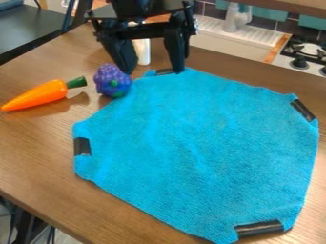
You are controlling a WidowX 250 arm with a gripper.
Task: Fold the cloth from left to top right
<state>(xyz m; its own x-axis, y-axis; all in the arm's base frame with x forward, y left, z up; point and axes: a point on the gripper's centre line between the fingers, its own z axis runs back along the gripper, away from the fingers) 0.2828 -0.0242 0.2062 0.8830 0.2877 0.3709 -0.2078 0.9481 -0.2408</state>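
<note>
The gripper (153, 71) is spread wide, holding nothing, at the cloth's 11 o'clock edge. The cloth (197, 143) lies open on the table (38, 157), bright blue, faintly rippled, black strips at 11, 2, 5 and 9. Purple grapes (112, 80) sit beside its 10 o'clock edge; the carrot (39, 95) lies farther out.

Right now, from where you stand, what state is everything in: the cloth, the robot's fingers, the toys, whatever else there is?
Blue cloth: spread out, unfolded.
Black strips: lying at the cloth's corners.
Fingers: apart, over the cloth's far edge.
Toy carrot: lying on its side.
Purple toy: resting beside the cloth's upper-left edge.
Stove: no flame visible.
</note>
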